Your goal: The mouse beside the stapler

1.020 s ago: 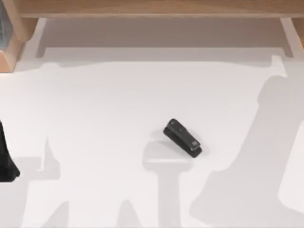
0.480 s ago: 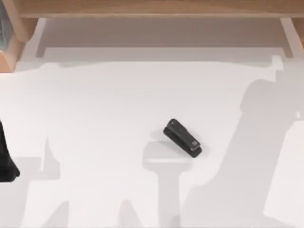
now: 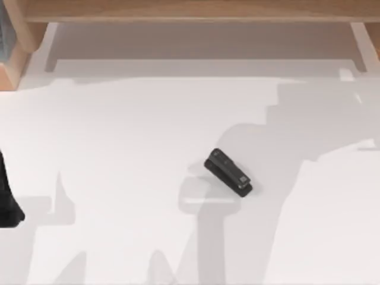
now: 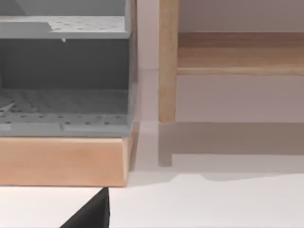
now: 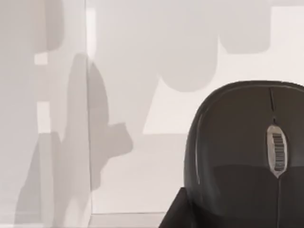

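At the far left edge of the top view, a dark part of my left arm (image 3: 8, 199) sits parked low on the white table (image 3: 119, 148); I cannot tell whether that gripper's fingers are apart or together. From my left wrist I look at a grey perforated rack (image 4: 64, 76) resting on a light wooden base (image 4: 61, 161), with a wooden post (image 4: 167, 61) just beside it and a wooden shelf (image 4: 237, 52) running on behind. A black wedge (image 4: 90, 213) of my own arm cuts in at the lower edge there.

Moving right across the table, the stapler (image 3: 228, 172) lies a little right of centre, flat on the surface and turned diagonally, its farther end pointing up-left and its nearer end down-right. Small grey markings show on its top arm, too small to read.

The wooden shelf (image 3: 190, 10) spans the back edge of the table.

In my right wrist view the mouse (image 5: 247, 152) is very close under the camera, dark grey and rounded, with a seam down its middle and a pale scroll wheel (image 5: 277, 151) bearing fine ribbed lines; I see no readable brand on it. The white table lies beyond it. I cannot tell from this whether my right fingers are clamped on the mouse or apart.
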Motion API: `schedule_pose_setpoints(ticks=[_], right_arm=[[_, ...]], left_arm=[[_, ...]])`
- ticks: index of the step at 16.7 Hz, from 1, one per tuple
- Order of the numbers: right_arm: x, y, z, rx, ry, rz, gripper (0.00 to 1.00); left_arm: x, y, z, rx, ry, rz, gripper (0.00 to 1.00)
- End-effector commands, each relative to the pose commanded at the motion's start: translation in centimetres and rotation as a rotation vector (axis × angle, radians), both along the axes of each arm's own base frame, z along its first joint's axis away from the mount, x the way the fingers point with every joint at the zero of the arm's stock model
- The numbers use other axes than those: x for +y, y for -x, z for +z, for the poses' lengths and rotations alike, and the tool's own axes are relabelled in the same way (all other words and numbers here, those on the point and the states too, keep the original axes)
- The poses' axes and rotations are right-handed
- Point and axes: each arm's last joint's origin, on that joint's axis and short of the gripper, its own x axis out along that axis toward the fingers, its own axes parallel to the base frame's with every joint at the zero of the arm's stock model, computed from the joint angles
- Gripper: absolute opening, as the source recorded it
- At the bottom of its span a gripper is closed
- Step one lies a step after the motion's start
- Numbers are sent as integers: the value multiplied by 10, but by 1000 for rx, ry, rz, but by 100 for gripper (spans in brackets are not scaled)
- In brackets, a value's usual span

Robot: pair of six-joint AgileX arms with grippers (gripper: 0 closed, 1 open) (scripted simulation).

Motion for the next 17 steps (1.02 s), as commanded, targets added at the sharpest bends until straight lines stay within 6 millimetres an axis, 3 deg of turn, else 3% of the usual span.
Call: schedule_pose_setpoints(ticks=[4,7,11,17], right_arm=[[48,12,21,-51,-22,-21,0],[92,20,20,-57,-49,-27,0],[155,31,-3,-17,-80,-25,0],[246,60,-55,83,-83,-5,0]], left_arm=[[0,0,0,0,0,0,100],[0,0,0,0,0,0,100],[0,0,0,0,0,0,100],[0,0,0,0,0,0,100]])
